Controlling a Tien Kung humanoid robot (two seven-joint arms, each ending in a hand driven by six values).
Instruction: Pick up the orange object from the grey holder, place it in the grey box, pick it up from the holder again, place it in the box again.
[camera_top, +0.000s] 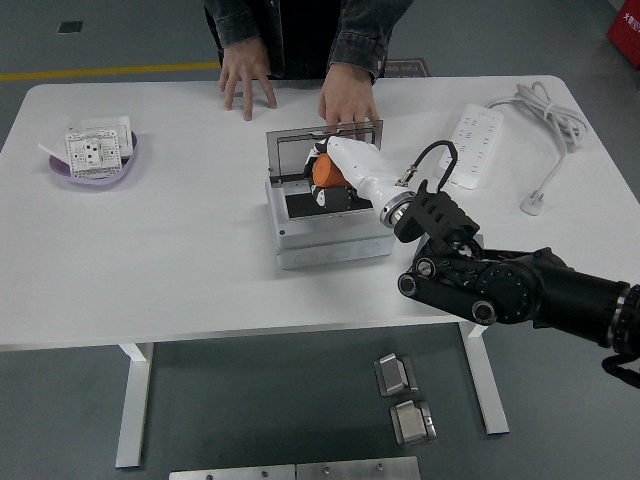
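My right hand (335, 178), white with black fingers, is shut on the orange object (326, 172) and holds it just above the open cavity of the grey box (330, 238). The box's clear lid (290, 152) stands raised at the back. The right arm (500, 285) reaches in from the lower right and hides almost all of the grey holder. The left arm is out of view.
A person stands at the far side with both hands flat on the table, one hand (349, 100) right behind the box lid, the other hand (243, 78) further left. A purple dish (93, 165) with white parts sits far left. A white power strip (471, 149) and cable lie at right.
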